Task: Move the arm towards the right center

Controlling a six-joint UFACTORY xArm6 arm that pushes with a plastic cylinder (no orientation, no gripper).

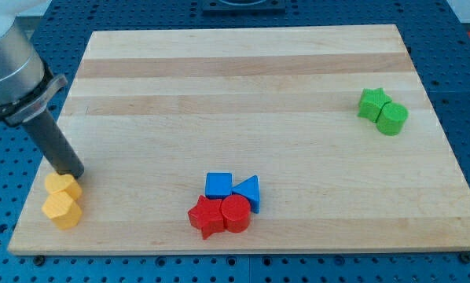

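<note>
Nearest the view's bottom edge of the wooden worktop (243,79), a cluster of four blocks sits a little left of centre: a red star-shaped block (205,217) touching a red cylinder (236,213), with a blue cube (218,185) just behind the star and a blue triangular block (249,192) behind the cylinder, all pressed together.

At the view's lower left corner lie two yellow blocks touching each other: a yellow hexagonal block (62,210) nearer the bottom and a yellow block (63,187) of less certain shape just behind it.

The arm's end effector is a plain dark rod with nothing that opens or closes, and it holds nothing. It slants down from the grey arm body (9,71) at the view's upper left. My tip (72,174) rests at the rear edge of the farther yellow block, apparently touching it, far from the right centre of the worktop.

Farthest off, toward the view's upper right, a green star-shaped block (372,103) touches a green cylinder (391,119).
</note>
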